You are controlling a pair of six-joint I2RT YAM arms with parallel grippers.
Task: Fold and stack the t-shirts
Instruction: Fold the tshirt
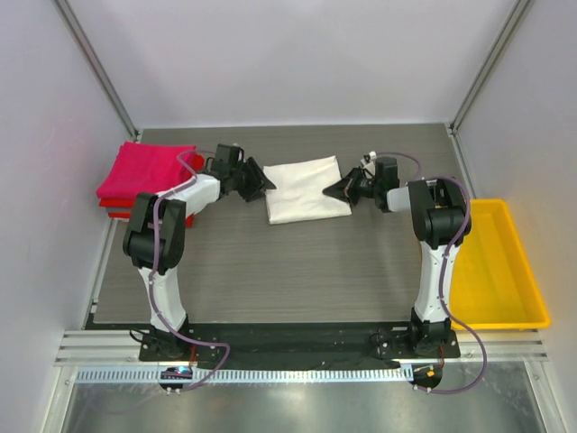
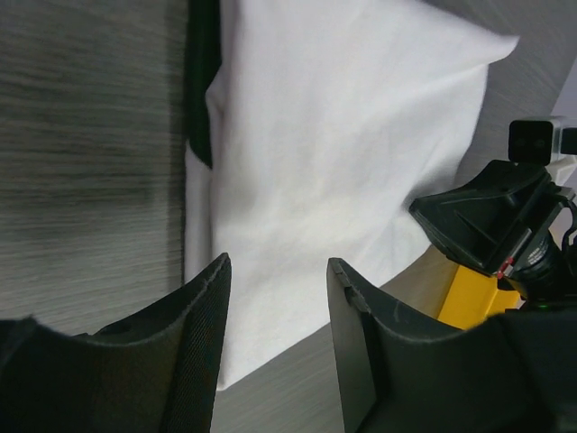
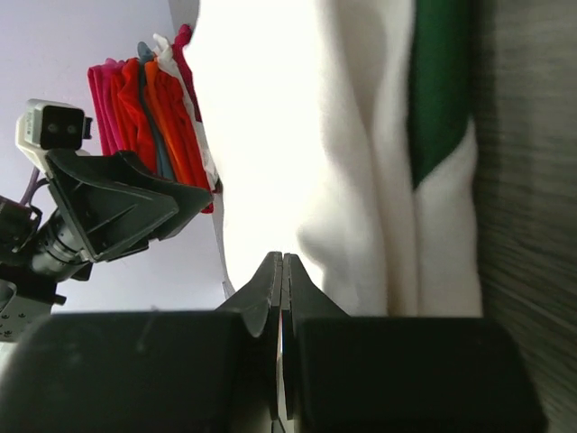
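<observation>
The cream-white t-shirt [image 1: 306,189] lies folded into a rectangle at the middle back of the table. A dark green part shows at its edge in the left wrist view [image 2: 203,81] and in the right wrist view [image 3: 440,90]. My left gripper [image 1: 262,181] is open at the shirt's left edge, its jaws standing over the cloth's corner [image 2: 275,266]. My right gripper [image 1: 339,189] is shut at the shirt's right edge [image 3: 281,257], with no cloth visible between the fingers. The folded magenta-pink and red t-shirts [image 1: 144,176] are stacked at the back left and also show in the right wrist view [image 3: 149,99].
The yellow plastic tray [image 1: 498,262] stands off the table's right side. White enclosure walls and metal posts close in the back and sides. The dark wood-grain table [image 1: 288,271] lies in front of the white shirt.
</observation>
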